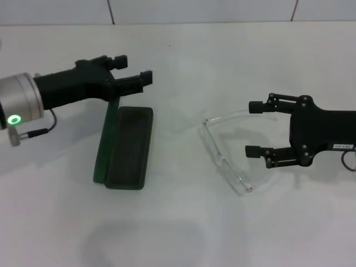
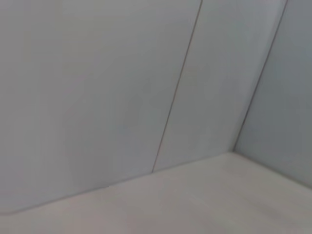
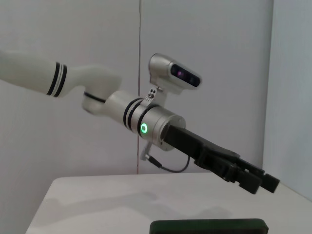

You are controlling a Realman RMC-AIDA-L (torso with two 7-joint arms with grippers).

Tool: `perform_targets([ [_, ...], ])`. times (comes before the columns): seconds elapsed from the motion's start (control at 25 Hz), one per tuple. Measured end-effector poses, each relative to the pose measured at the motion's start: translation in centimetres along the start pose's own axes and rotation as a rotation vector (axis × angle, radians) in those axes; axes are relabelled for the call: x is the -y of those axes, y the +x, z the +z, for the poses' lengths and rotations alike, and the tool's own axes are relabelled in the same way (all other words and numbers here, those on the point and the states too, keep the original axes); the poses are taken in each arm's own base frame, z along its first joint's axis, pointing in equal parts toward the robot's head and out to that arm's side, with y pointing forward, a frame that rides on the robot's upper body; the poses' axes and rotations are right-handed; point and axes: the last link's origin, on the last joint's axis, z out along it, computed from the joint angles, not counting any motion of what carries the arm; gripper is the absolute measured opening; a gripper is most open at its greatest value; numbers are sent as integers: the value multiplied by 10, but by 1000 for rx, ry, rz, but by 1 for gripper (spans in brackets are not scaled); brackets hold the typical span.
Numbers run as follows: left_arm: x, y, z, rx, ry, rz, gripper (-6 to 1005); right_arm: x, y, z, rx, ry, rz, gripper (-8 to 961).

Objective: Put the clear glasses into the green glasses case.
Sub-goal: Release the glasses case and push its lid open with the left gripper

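The green glasses case [image 1: 129, 146] lies open on the white table, left of centre, with its lid [image 1: 104, 146] standing up along the left side. Its top edge [image 3: 209, 226] shows in the right wrist view. My left gripper [image 1: 133, 68] hangs open above the far end of the case, holding nothing, and appears as the left gripper [image 3: 253, 180] in the right wrist view. The clear glasses [image 1: 223, 158] rest on the table right of centre, temple arms pointing right. My right gripper [image 1: 252, 129] is open just right of the lens, between the temple arms.
The table top [image 1: 183, 233] is plain white, with a tiled wall [image 1: 200, 10] behind its far edge. The left wrist view holds only wall panels [image 2: 122, 87] and a strip of table [image 2: 204, 200].
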Motion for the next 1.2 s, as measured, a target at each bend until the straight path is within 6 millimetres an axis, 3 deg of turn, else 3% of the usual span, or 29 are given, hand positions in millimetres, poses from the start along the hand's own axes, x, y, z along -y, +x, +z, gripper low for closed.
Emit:
perform_targets([
  [0.28,-1,11,-21,132,92,-6,808,0,1,0,-2,3,-4,858],
  [0.48,4,2,-34,251,178,-89,792,2,-1,2,-1,-1,-6,858],
  [0.76,2,-13,-29,380,204,-140,770,2,-7,10,11,-23,-28,857],
  [1.2,-1,-11,-26,406,166,-146,749,2,-10,19,-11,-62,-61,858],
])
